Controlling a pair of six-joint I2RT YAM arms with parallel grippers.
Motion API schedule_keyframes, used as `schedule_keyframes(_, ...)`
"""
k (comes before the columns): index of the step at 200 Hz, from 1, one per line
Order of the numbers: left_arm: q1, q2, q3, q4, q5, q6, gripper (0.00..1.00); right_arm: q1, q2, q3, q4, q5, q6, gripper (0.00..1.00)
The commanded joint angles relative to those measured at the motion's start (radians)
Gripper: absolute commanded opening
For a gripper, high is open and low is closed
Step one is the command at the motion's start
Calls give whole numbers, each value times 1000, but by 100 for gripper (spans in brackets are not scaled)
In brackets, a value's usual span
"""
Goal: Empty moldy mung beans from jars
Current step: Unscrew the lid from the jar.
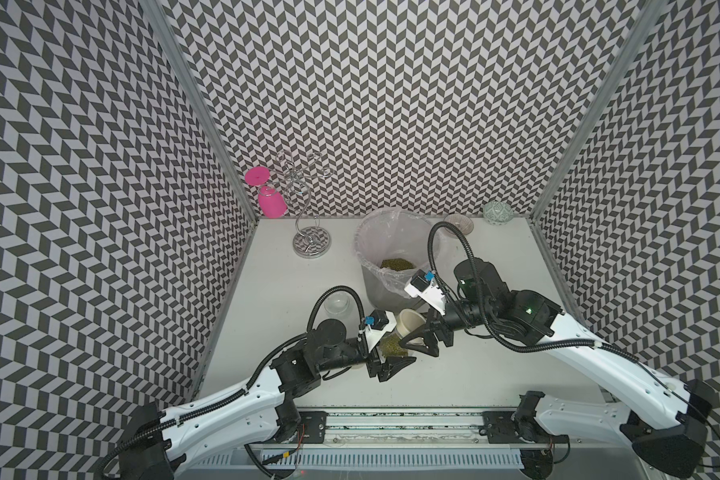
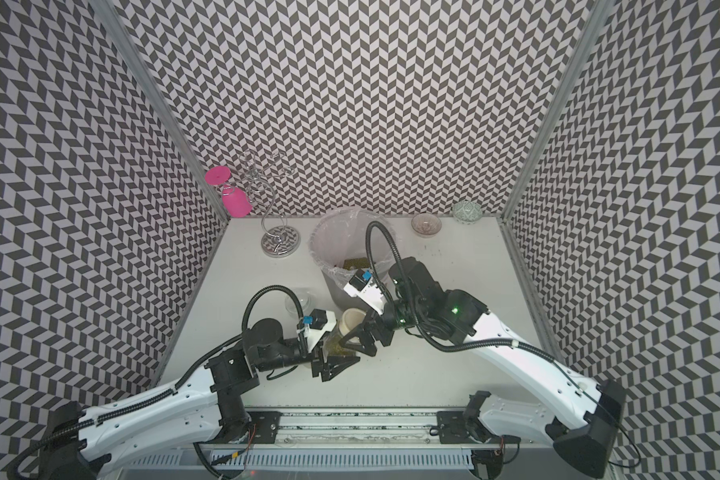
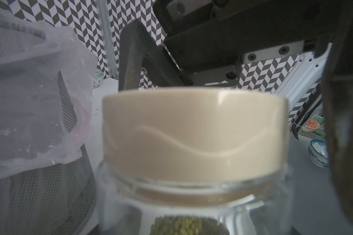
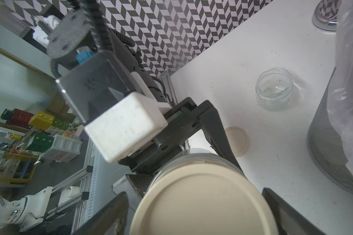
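A small clear glass jar [image 1: 389, 344] is being held tilted over the tabletop [image 1: 474, 374], just in front of the mesh waste bin [image 1: 375, 291]. Moldy mung beans [image 3: 179, 223] are pooling against its lower wall. Its cream lid [image 3: 192, 132] is on.

The left gripper [image 1: 395, 350] is clamping the glass body, its jaws spread wide around it. The right gripper [image 4: 193, 192] is straddling the lid's rim with its jaws wide. Whether it is pressing on the lid cannot be told.

The glass is probably stiff, slick and breakable, with the loose beans shifting the weight. The body looks best for holding and the lid's side wall for twisting.

An empty jar [image 4: 274, 89] and a loose lid [image 4: 237, 141] are sitting nearby.
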Motion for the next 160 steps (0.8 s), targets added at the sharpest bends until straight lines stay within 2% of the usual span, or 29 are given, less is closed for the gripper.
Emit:
schedule_keyframes(1, 1, -11, 47, 122, -14, -2, 23, 6, 11, 28, 15, 72, 116, 99)
schedule_keyframes(46, -1, -26, 26, 118, -18, 9, 23, 5, 23, 106, -73, 131, 314, 99)
schedule_keyframes(74, -4, -47, 4, 126, -32, 8, 23, 6, 58, 156, -128, 93, 405, 99)
schedule_keyframes(122, -7, -42, 10, 117, -45, 27, 23, 6, 89, 178, -246, 103, 427, 99)
schedule_keyframes(152, -10, -32, 8, 122, -56, 36, 23, 7, 84, 193, -251, 122, 422, 100)
schedule_keyframes(160, -11, -28, 7, 124, -55, 36, 23, 8, 83, 196, -250, 119, 409, 97)
